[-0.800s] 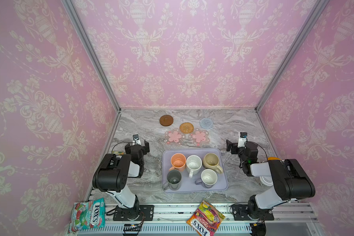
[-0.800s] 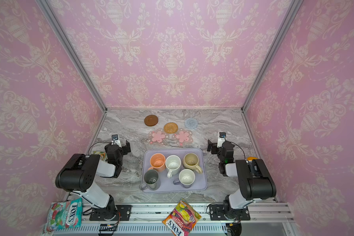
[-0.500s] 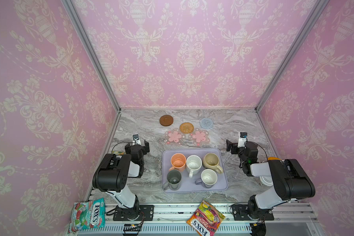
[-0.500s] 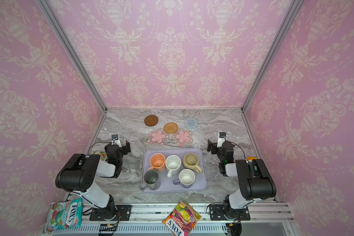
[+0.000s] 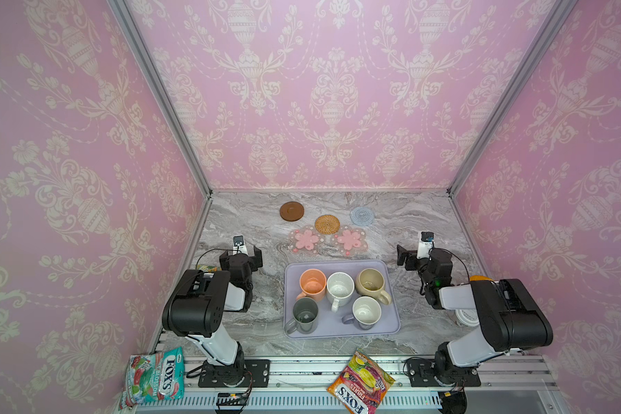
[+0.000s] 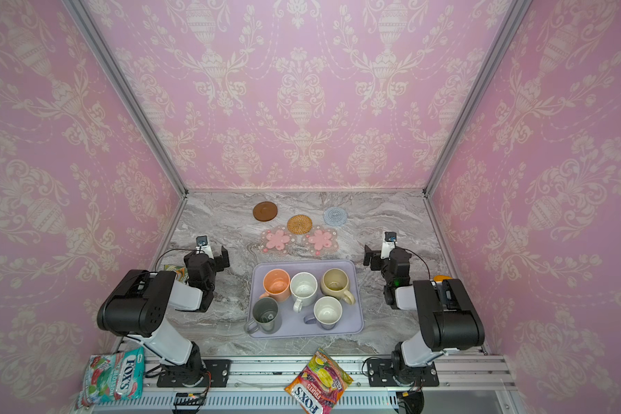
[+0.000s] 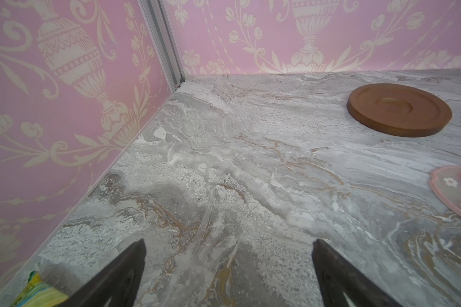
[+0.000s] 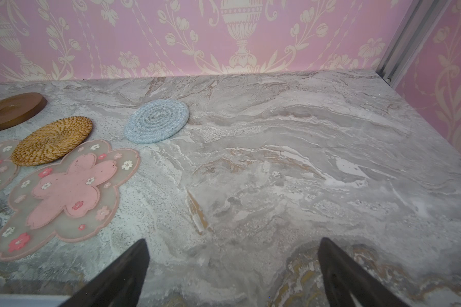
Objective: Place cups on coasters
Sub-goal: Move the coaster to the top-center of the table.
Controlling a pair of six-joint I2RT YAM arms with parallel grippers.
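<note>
Both arms sit folded on either side of the large lavender tray (image 5: 337,263), probably a rest pose that leaves the middle of the marble-patterned table (image 5: 409,215) free. The left tool (image 7: 228,242) and the right tool (image 8: 232,240) each gape wide over bare table and hold nothing. All five cups stand upright, close together on the tray: the peach-orange mug (image 5: 312,285), speckled white mug (image 5: 339,286) and rounded beige mug (image 5: 370,283) in the far row, the dark grey-green mug (image 5: 304,315) and the lavender mug with white inside (image 5: 365,312) nearer the rail. The coasters lie bare beyond the tray: brown disc (image 5: 292,210), woven rattan round (image 5: 327,223), pale blue knitted round (image 5: 362,215), a clear pink-flower mat (image 5: 304,239) and a second pink-flower mat (image 5: 348,239). So I judge no cup placed yet. The rattan round seems to overlap both flower mats. Neither wrist view shows a cup. The right arm hides most of an orange-lidded container (image 5: 479,277), and a yellow-green wrapper (image 7: 37,289) is cut off at the frame edge
</note>
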